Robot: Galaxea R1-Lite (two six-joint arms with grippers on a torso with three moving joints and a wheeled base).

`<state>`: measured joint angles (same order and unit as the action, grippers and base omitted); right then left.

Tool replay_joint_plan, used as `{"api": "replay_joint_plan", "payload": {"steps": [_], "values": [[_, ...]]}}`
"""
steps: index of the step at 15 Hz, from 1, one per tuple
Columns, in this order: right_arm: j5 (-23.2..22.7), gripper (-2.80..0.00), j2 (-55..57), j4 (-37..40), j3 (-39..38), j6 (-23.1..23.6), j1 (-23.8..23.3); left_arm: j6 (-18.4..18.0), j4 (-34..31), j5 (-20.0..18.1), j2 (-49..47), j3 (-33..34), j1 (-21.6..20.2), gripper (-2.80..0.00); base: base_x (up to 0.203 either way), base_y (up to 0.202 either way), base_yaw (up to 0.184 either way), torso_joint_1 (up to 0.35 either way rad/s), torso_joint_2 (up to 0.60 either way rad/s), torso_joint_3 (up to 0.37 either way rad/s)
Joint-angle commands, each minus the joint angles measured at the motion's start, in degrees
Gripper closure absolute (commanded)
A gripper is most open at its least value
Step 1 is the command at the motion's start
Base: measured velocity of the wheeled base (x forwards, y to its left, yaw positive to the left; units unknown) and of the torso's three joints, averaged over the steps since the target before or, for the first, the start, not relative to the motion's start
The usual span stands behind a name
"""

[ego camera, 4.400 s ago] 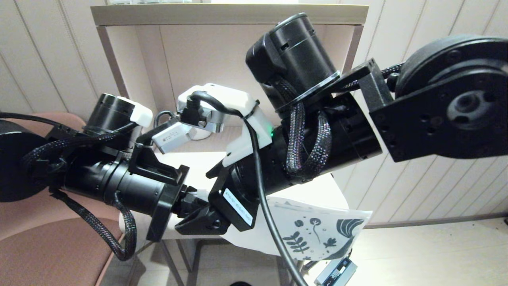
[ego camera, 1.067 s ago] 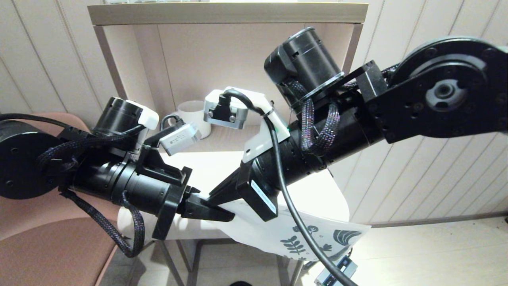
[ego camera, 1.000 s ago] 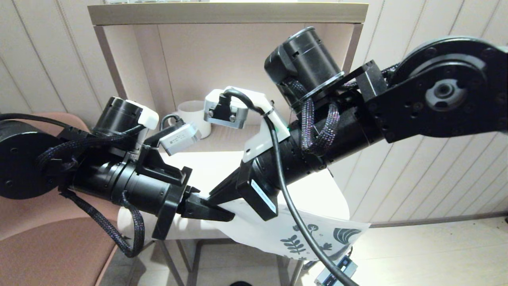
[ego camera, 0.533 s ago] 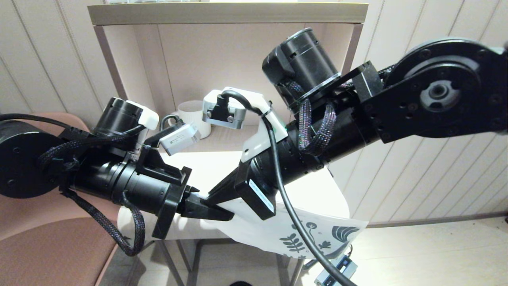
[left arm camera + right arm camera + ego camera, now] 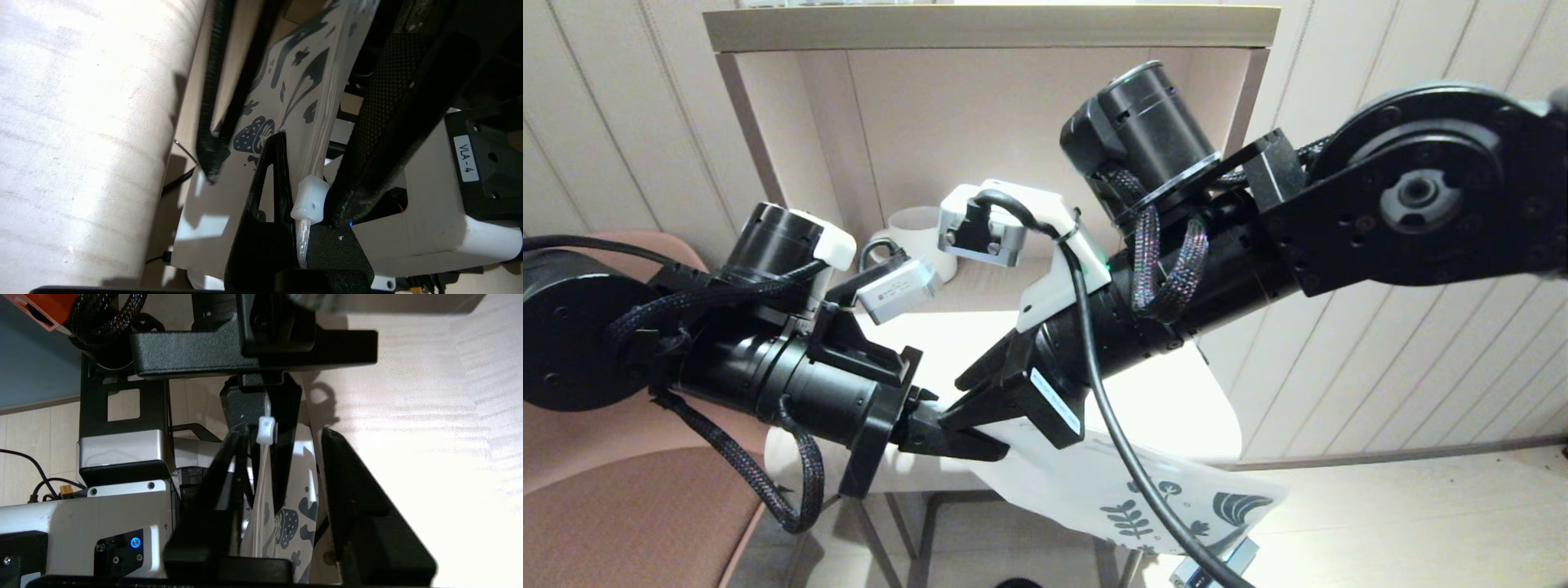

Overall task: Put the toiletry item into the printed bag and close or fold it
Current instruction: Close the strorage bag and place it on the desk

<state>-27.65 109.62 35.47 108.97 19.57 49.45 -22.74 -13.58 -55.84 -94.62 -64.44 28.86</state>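
The printed bag [image 5: 1086,482] hangs off the table's front edge, its leaf-printed end lowest. My left gripper [image 5: 990,445] is shut on the bag's upper edge, beside the white zip slider [image 5: 309,200]. The left wrist view shows its fingers [image 5: 269,196] pinching that edge, with the bag [image 5: 229,204] running away from them. My right gripper [image 5: 952,402] meets it from the right. It is open [image 5: 282,437], its fingers [image 5: 359,506] straddling the bag [image 5: 302,506] near the slider [image 5: 265,430]. The comb is not visible in any view.
A white ribbed mug [image 5: 921,233] stands at the back of the white table [image 5: 1176,400], under a shelf top [image 5: 988,28]. A brown chair [image 5: 621,506] is at the left. The two arms cover most of the table.
My right arm has slid a little left and down toward the left gripper. The bag's printed end now hangs lower. The left gripper keeps its hold.
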Motion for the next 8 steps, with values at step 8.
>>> {"api": "replay_joint_plan", "payload": {"steps": [8], "values": [[-0.3, -2.8, 0.25, 0.3, 0.19, 0.03, 0.21, -0.11, 0.05, -0.23, 0.05, 0.14, -0.03, 0.0, 0.0, 0.0, 0.0, 0.0, 0.0, 0.0]]}}
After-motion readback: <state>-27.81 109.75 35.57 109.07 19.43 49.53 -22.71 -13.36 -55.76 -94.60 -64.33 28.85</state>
